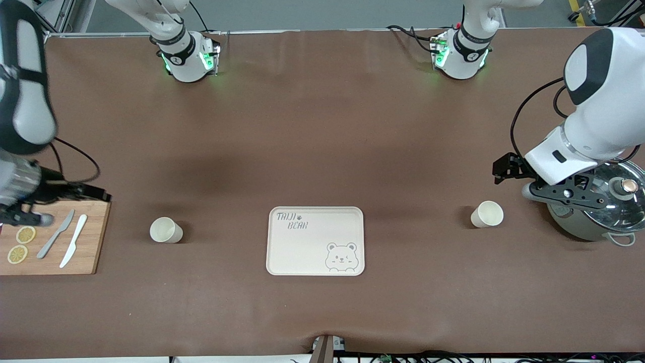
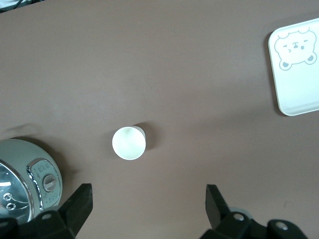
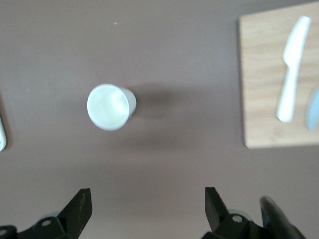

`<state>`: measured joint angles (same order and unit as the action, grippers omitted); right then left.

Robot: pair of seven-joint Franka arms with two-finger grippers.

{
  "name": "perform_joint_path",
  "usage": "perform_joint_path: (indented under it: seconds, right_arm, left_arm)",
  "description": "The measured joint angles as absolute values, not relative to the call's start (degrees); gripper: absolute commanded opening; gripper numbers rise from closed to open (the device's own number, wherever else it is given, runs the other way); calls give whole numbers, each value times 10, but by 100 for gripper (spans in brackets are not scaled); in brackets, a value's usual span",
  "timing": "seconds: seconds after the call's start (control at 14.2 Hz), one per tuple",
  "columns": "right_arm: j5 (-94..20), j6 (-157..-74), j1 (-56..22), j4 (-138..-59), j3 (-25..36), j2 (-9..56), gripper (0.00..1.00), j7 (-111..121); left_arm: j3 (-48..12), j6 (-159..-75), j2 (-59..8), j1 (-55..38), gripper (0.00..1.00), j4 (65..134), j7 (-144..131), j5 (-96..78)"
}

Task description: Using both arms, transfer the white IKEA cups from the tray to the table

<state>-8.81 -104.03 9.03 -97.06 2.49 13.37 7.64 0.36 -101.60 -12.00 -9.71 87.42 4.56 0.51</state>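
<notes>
Two grippers hang with fingers spread, holding nothing: the left gripper (image 2: 147, 199) over bare table beside the pot (image 1: 599, 206), the right gripper (image 3: 144, 201) over the cutting board's (image 1: 90, 242) edge. One white cup (image 1: 487, 214) stands upright near each, the other cup (image 1: 165, 230) toward the right arm's end, the bear tray (image 1: 315, 264) between them.

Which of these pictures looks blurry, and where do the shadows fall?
Right wrist view: soft, the knife edges smeared, a dark shadow beside the cup. Left wrist view: sharper, a faint shadow hugging its cup. Front view: crisp, broad soft shadows on the table.
</notes>
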Motion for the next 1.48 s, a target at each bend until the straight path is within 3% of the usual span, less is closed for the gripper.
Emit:
perform_joint_path:
  seconds: [0.21,0.42,0.85,1.48]
  right_arm:
    - [-58,-960,118,-970,26,43,100,76]
    - [-48,-931,115,-974,14,-6,100,22]
    - [43,-985,-3,-988,-22,-2,100,-148]
    - [45,-988,-2,-976,-12,1,100,-155]
  left_arm:
    - [4,-1018,-120,-95,100,874,46,5]
    - [4,-1018,-120,-96,100,874,46,5]
    - [4,-1018,-120,-95,100,874,46,5]
    - [4,-1018,-120,-95,100,875,46,5]
